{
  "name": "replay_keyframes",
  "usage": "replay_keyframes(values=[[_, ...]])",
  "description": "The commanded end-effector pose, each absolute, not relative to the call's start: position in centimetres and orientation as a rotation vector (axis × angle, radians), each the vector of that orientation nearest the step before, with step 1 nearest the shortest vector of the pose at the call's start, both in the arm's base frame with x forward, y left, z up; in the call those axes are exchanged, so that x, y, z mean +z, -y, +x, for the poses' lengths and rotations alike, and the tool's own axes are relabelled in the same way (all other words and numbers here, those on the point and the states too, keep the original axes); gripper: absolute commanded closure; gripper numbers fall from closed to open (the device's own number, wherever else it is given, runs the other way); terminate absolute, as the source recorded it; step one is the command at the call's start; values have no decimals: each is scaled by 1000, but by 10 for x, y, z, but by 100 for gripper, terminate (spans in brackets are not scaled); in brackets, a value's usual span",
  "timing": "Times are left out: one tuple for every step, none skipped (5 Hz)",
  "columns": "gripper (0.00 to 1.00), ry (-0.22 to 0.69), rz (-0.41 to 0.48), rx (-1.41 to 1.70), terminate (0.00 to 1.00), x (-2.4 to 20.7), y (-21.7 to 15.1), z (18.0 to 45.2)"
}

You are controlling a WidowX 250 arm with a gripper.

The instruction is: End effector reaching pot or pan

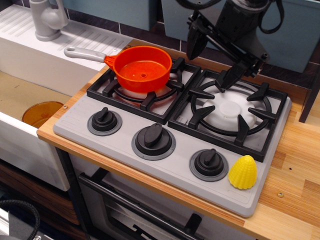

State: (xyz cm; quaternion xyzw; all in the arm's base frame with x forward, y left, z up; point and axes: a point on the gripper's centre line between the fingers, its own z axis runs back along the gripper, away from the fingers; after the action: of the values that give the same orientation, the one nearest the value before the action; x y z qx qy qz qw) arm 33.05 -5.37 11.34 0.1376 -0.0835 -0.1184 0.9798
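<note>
Two burners occupy the grey stove top [100, 127]; the orange saucepan [142, 67] sits on the grate nearer the stove's left edge, upright and empty, its grey handle [84, 53] reaching out past the back-left corner toward the sink, so the rim facing the arm is free to approach. The gripper [209, 59] hangs above the stove's rear edge, over the right-hand grate, fingers spread wide and holding nothing, apart from the pan. Judgement: the reach is not complete; a leftward, descending move is required. A yellow corn cob [243, 172] stands at the front-right corner, clear of that path.
</note>
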Motion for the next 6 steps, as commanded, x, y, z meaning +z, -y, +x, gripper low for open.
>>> replay_keyframes(values=[[0, 197, 280, -244, 0, 126, 24, 347], [0, 205, 275, -253, 0, 121, 11, 355], [0, 245, 271, -262, 0, 103, 2, 361], [0, 258, 255, -256, 0, 84, -3, 371], [0, 259, 232, -261, 0, 66, -13, 378], [0, 262, 223, -245, 0, 49, -14, 374]])
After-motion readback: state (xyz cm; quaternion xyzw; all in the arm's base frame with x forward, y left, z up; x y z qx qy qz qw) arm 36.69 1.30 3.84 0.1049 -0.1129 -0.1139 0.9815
